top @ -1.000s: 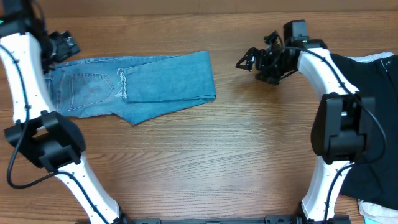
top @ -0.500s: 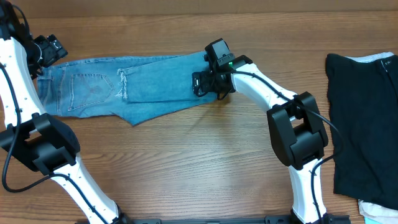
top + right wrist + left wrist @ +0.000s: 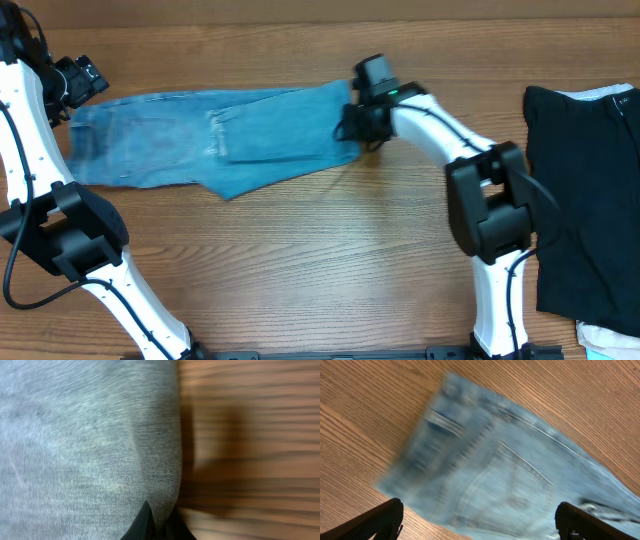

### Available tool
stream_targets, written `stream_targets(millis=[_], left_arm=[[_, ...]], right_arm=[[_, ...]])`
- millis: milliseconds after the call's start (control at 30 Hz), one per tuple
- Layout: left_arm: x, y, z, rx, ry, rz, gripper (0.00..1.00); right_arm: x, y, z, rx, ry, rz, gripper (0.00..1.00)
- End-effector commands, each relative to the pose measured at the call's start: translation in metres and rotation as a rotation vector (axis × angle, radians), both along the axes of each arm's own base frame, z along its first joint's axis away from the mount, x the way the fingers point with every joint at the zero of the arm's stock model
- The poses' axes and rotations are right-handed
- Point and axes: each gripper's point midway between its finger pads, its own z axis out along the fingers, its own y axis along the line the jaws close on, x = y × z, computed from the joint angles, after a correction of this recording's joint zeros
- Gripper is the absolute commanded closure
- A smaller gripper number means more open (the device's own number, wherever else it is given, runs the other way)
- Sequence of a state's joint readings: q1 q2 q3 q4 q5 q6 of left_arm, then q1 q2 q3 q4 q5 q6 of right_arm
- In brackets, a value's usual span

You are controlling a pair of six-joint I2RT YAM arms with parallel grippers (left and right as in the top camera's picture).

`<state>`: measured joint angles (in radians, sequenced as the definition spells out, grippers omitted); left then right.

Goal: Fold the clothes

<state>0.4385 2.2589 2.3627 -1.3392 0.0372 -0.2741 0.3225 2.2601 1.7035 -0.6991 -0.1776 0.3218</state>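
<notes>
The jeans (image 3: 180, 150) lay on the far left part of the desk (image 3: 300, 260), legs doubled over once; further folds looked due. The right gripper (image 3: 358, 122) was clamped on their folded right edge, while the left gripper (image 3: 78, 82) hung spread apart above the waistband.

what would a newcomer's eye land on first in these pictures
The light blue jeans lie stretched across the upper left of the table, with the right gripper pinched shut on their edge near the table's middle. A black garment sits apart at the far right, and the left gripper hangs open over the jeans' pocket end.
</notes>
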Motion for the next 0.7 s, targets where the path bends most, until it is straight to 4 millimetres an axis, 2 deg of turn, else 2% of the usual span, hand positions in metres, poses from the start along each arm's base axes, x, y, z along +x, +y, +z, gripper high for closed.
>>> stream_targets(millis=[0,33,100,167,200,267,333,433,533,667], left_arm=[[0.004,-0.001,0.007,0.003,-0.025,-0.014,0.00],[0.004,-0.001,0.007,0.003,-0.025,-0.014,0.00],[0.004,-0.001,0.007,0.003,-0.025,-0.014,0.00],[0.004,-0.001,0.007,0.003,-0.025,-0.014,0.00],[0.004,-0.001,0.007,0.003,-0.025,-0.014,0.00],[0.004,-0.001,0.007,0.003,-0.025,-0.014,0.00],[0.004,-0.001,0.007,0.003,-0.025,-0.014,0.00],[0.004,-0.001,0.007,0.003,-0.025,-0.014,0.00],[0.004,-0.001,0.007,0.003,-0.025,-0.014,0.00],[0.004,-0.001,0.007,0.003,-0.025,-0.014,0.00]], right_arm=[[0.030,-0.114,0.056,-0.073,-0.106,-0.129,0.96],[0.029,-0.148,0.064,-0.088,-0.108,-0.164,0.96],[0.026,-0.200,0.075,-0.112,-0.114,-0.220,0.96],[0.016,-0.258,0.090,-0.143,-0.127,-0.278,0.96],[0.011,-0.280,0.099,-0.150,-0.138,-0.314,0.96],[0.004,-0.307,0.123,-0.155,-0.187,-0.339,0.96],[0.000,-0.312,0.155,-0.174,-0.264,-0.305,0.96],[0.006,-0.276,0.195,-0.122,-0.365,-0.214,0.96],[0.013,-0.187,0.226,0.069,-0.417,-0.059,0.96],[0.004,-0.094,0.225,0.135,-0.385,0.075,0.96]])
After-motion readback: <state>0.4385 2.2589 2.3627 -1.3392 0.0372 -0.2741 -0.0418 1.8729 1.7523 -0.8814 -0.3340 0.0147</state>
